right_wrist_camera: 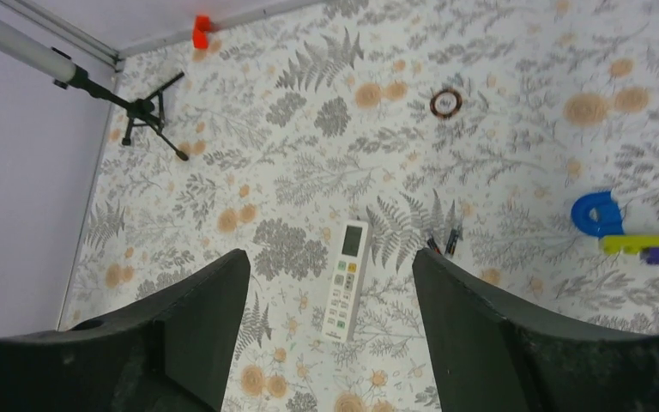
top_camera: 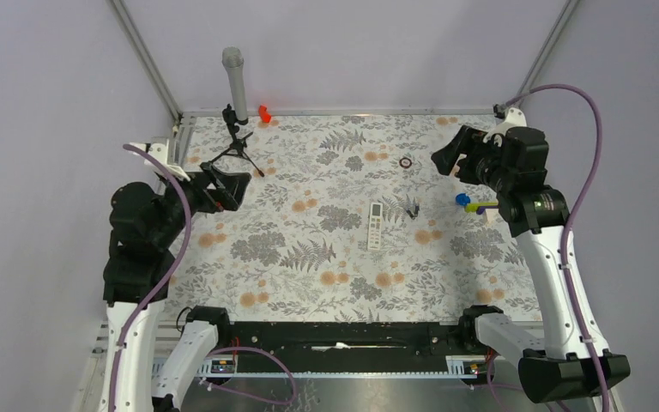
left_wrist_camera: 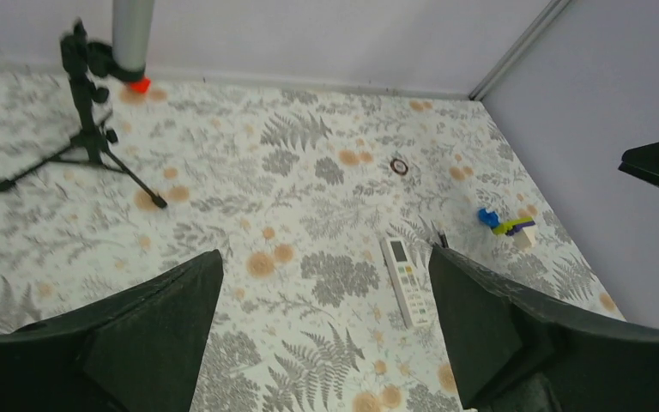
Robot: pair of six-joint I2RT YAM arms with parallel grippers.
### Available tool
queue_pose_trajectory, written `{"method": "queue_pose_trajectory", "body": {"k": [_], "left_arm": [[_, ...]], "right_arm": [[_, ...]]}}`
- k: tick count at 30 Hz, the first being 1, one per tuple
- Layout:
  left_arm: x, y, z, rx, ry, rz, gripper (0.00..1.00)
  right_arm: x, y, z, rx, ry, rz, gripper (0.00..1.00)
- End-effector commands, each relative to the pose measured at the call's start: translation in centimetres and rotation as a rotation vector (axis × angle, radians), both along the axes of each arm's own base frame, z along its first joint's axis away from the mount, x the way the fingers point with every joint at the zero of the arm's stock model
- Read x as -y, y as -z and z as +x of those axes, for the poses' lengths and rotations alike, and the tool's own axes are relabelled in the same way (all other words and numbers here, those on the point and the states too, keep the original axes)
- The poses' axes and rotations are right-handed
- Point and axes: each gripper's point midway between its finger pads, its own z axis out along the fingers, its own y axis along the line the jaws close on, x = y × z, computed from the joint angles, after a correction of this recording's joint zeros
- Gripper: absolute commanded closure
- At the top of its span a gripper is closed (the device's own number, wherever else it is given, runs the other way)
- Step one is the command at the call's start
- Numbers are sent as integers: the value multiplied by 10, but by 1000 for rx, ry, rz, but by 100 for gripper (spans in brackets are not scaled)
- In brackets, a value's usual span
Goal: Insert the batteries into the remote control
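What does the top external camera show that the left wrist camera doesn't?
Only the top external view shows the left arm and right arm whole, with their purple cables and bases. Only the left wrist view shows the remote control framed by the open left gripper. Both show the remote control, the batteries beside it, the dark ring, the blue-and-yellow toy, the tripod and the red piece.
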Motion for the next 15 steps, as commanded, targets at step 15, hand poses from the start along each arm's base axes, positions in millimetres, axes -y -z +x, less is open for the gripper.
{"method": "queue_pose_trajectory", "body": {"k": [15], "left_arm": [[77,29,42,-110,351,-372,1]], "right_arm": [[-30,81,-9,-98,-49,244,24]]}}
